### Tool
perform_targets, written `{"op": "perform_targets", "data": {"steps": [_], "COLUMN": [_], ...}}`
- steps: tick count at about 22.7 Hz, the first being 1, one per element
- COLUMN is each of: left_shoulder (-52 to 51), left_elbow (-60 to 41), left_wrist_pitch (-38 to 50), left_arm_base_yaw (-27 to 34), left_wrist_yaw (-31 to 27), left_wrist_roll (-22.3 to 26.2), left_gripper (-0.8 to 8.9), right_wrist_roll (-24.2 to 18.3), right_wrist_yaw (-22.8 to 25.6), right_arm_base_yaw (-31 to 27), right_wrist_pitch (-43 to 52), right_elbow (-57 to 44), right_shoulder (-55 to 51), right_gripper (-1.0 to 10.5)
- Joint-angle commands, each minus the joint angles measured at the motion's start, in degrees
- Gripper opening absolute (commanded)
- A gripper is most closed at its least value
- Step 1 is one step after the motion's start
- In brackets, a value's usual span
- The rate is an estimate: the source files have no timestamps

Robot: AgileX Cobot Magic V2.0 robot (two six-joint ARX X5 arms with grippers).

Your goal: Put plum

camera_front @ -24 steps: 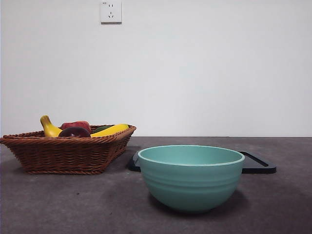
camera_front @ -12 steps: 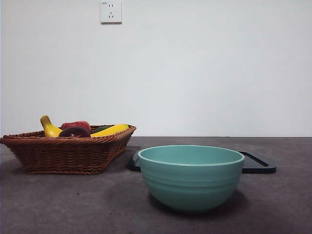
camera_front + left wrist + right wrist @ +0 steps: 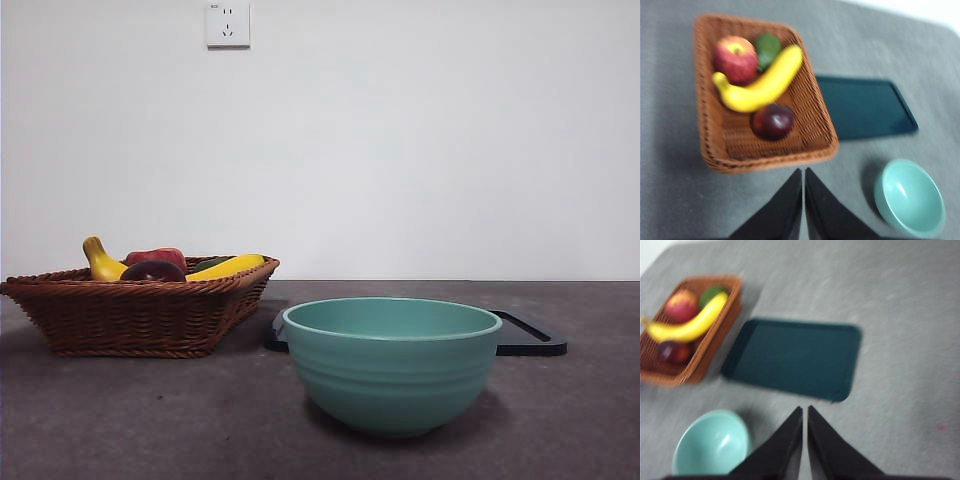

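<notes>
Left claw point(image 3: 803, 172) hangs high, clenched on nothing, aimed towards the wicker basket point(image 3: 812, 145), likely lining up a pick. The plum point(image 3: 772, 121) lies inside, beside the banana point(image 3: 760, 84). Right claw point(image 3: 804, 412), clenched and empty, waits high up short of the dark tray point(image 3: 795, 357); the teal bowl point(image 3: 391, 362) stands empty on the worktop point(image 3: 150, 420).

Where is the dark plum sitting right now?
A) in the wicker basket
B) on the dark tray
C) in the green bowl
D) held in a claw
A: the plum lies in the wicker basket beside the banana, with both claws well away from it.
</notes>
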Motion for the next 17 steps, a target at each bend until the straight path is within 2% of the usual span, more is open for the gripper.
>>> {"op": "perform_targets", "data": {"steps": [1, 7, 13, 15, 17], "left_shoulder": [3.02, 4.96, 4.94, 4.94, 4.94], "left_elbow": [5.27, 8.0, 8.0, 8.0, 8.0], "left_wrist_pitch": [-3.89, -7.52, -8.26, -8.31, -8.31], "left_arm_base_yaw": [-1.84, -4.96, -5.16, -5.16, -5.16], "left_wrist_yaw": [0.26, 0.26, 0.26, 0.24, 0.24], "left_wrist_roll": [3.78, 4.42, 4.98, 4.96, 4.94], "left_gripper": [0.09, 0.09, 0.24, 1.45, 3.33], "right_wrist_roll": [-3.48, -6.47, -6.6, -6.58, -6.34], "right_wrist_yaw": [-0.66, -0.63, -0.66, -0.66, -0.63], "right_arm_base_yaw": [1.84, 7.1, 8.83, 8.83, 8.83], "right_wrist_pitch": [-2.93, -10.23, -11.56, -11.56, -11.5], "right_elbow": [3.76, 5.46, 5.46, 5.49, 5.49], "right_shoulder": [2.56, 4.35, 4.31, 4.31, 4.31], "right_gripper": [0.1, 0.1, 0.1, 0.7, 2.8]}}
